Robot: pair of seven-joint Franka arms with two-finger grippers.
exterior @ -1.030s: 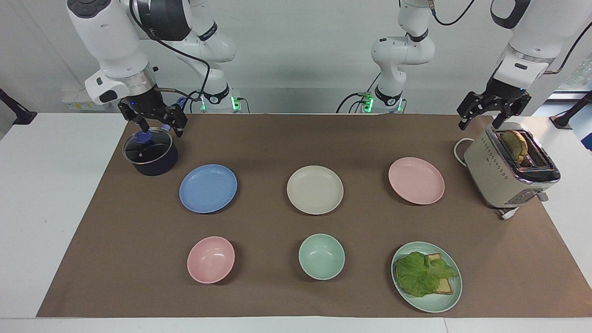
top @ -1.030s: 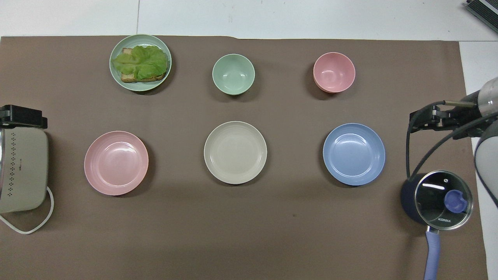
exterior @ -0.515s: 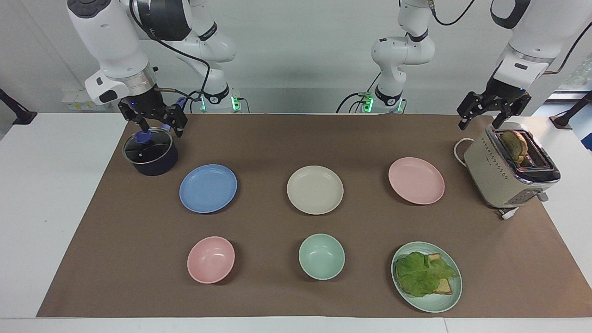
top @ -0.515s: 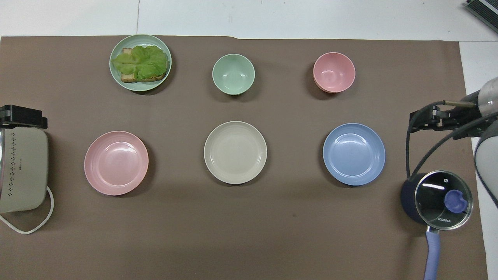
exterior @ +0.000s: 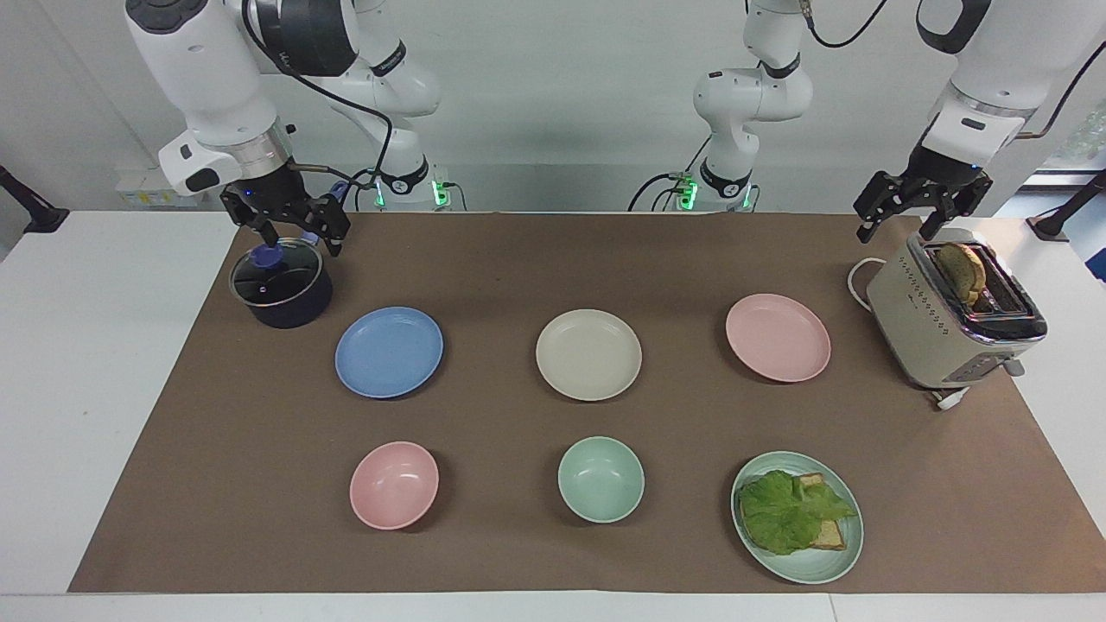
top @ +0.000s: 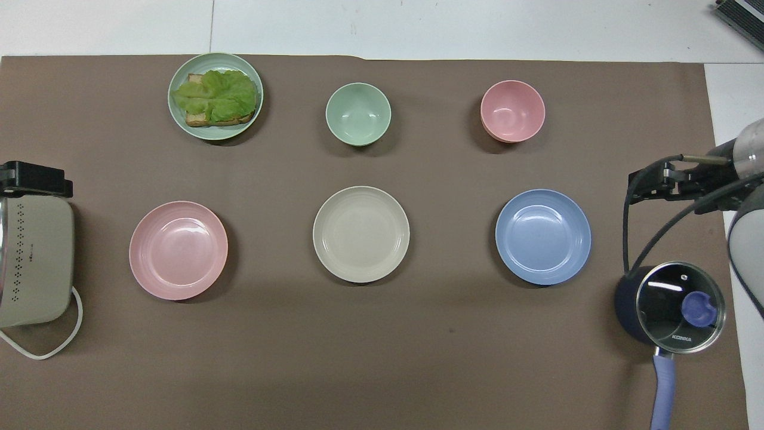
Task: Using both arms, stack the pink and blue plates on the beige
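Three plates lie in a row across the brown mat. The beige plate [exterior: 588, 354] [top: 361, 233] is in the middle. The blue plate [exterior: 389, 352] [top: 542, 236] lies toward the right arm's end and the pink plate [exterior: 778, 337] [top: 178, 249] toward the left arm's end. All three are bare and apart from each other. My right gripper [exterior: 298, 240] hangs open high above the mat, beside the lidded pot, holding nothing. Over the toaster's end hangs my left gripper [exterior: 897, 231], open as well, with nothing in it.
A dark pot with a glass lid [exterior: 281, 285] [top: 671, 304] stands beside the blue plate. A beige toaster [exterior: 955, 315] [top: 33, 263] with bread in it stands beside the pink plate. Farther from the robots are a pink bowl [exterior: 394, 485], a green bowl [exterior: 600, 479] and a green plate [exterior: 829, 566] with lettuce and bread.
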